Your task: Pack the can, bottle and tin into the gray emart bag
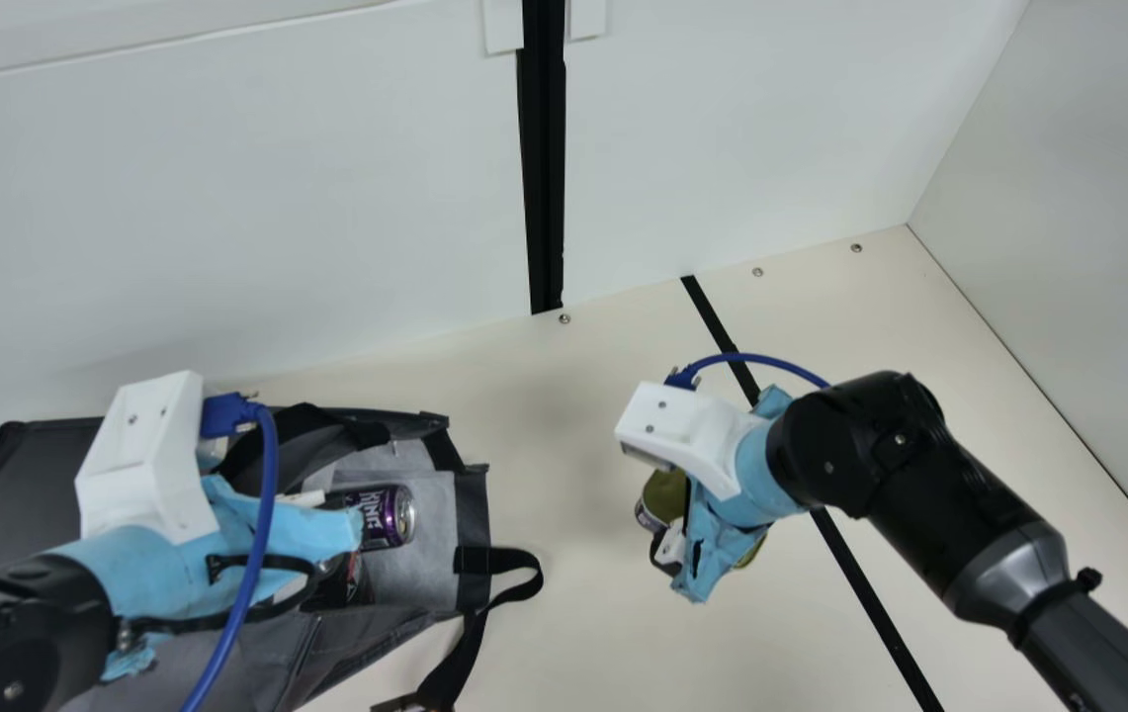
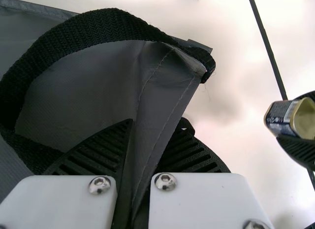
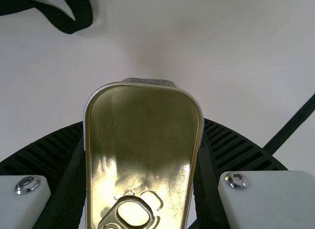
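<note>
Left gripper (image 1: 331,529): closed on fabric edge of gray bag (image 2: 103,76).
Right gripper (image 1: 682,542): ribbed fingers (image 3: 230,145), part-open, clamp round-cornered metal tin (image 3: 142,135).

Black strip (image 1: 545,178) down the white wall (image 1: 227,198) at 12 o'clock; black line (image 1: 875,598) crossing the table (image 1: 583,613) toward 5 o'clock.

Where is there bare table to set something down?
Bare table lies between the gray bag and the tin in the right gripper, and between the black line and the side wall, though the right arm overhangs part. Crowded: the bag, with a purple can and the left gripper.
</note>
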